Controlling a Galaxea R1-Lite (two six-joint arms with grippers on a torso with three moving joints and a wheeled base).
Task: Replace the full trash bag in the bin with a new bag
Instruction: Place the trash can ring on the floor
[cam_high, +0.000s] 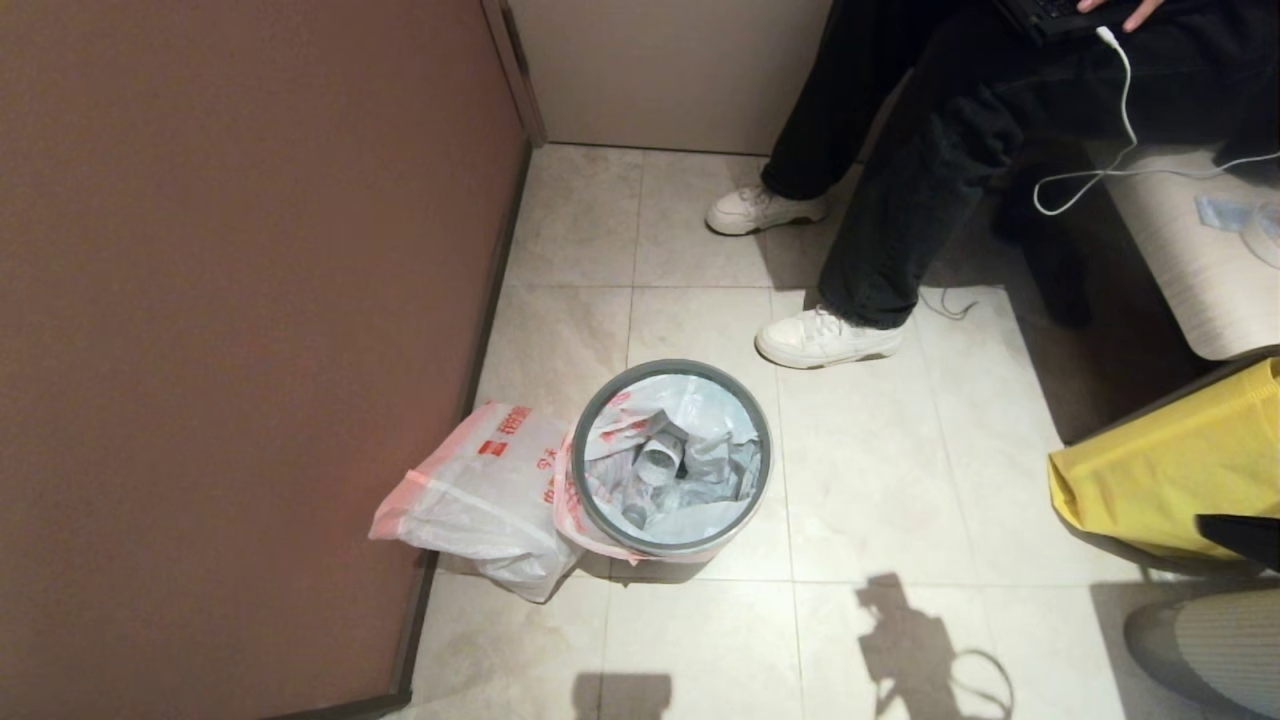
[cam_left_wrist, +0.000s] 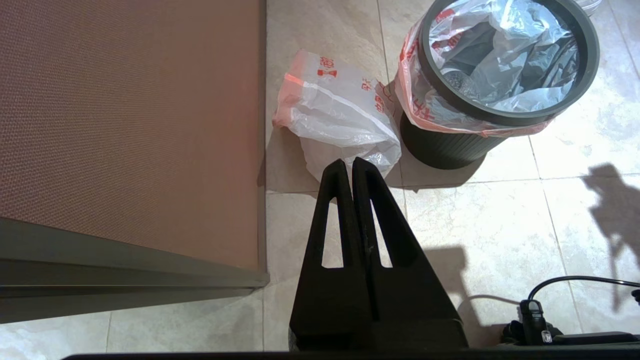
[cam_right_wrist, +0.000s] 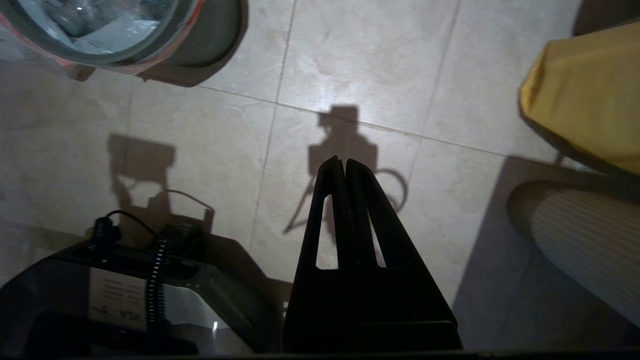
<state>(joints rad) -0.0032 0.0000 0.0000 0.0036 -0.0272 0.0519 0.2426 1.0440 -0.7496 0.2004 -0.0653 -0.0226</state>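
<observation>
Both sets of jaws are sitting clenched with nothing in them: the left gripper (cam_left_wrist: 352, 162) is hanging over the floor just short of the new bag (cam_left_wrist: 335, 107), the right gripper (cam_right_wrist: 342, 162) is hovering over bare tile, well apart from the bin (cam_high: 672, 458). Counting up: one bin, black with a grey hoop, and two white bags with red print. The full trash bag (cam_high: 680, 465) is sitting inside the bin, its pink-red rim folding over the outside, clear bottle shapes showing. The new bag is lying crumpled on the floor, touching the bin on the robot's left, by the brown wall (cam_high: 240, 330). One yellow bag (cam_high: 1175, 475) on the right. Beige tile floor (cam_high: 900, 480); someone in white sneakers (cam_high: 825, 338) is sitting behind.
</observation>
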